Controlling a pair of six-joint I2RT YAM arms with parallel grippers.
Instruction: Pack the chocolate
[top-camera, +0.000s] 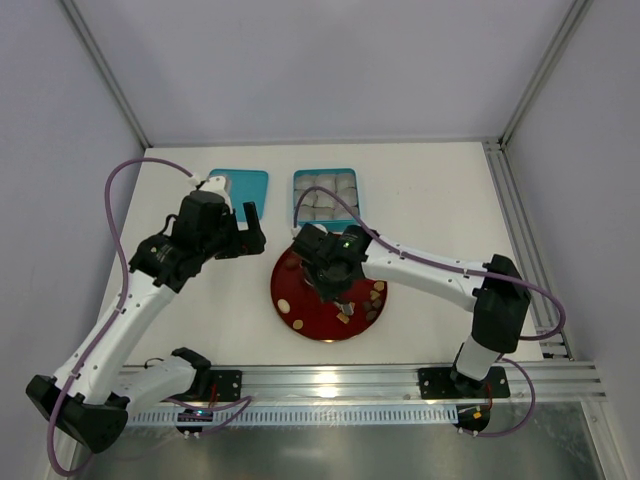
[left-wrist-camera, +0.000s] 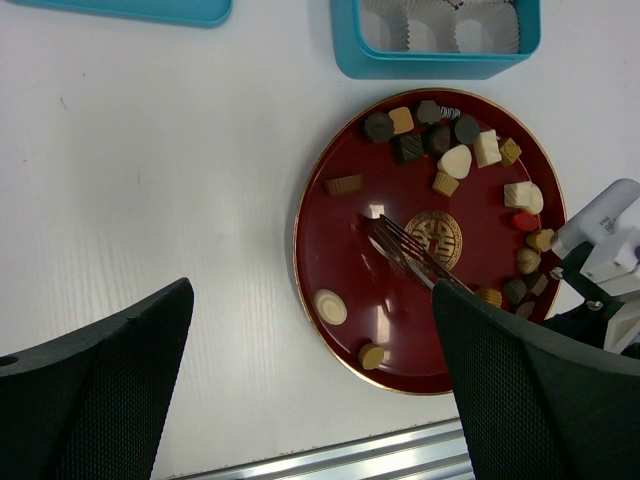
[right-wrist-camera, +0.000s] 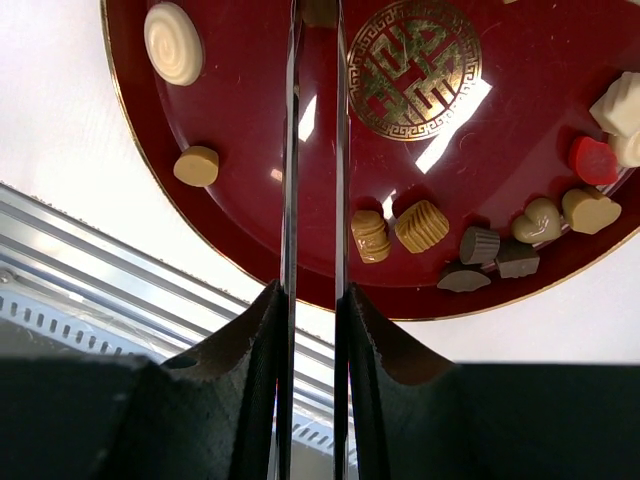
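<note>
Chocolate pieces in dark brown, light brown and cream lie scattered on a round red plate, mostly along its far and right rim. My right gripper is over the plate and shut on metal tongs. The two blades stand close together, with a light brown piece at their tips at the frame's top edge. More pieces lie right of the blades. A cream spiral piece lies to their left. My left gripper hangs open above the table left of the plate, holding nothing.
A teal box with white paper cups stands just beyond the plate; its near wall shows in the left wrist view. Its teal lid lies to the left. An aluminium rail runs along the near edge.
</note>
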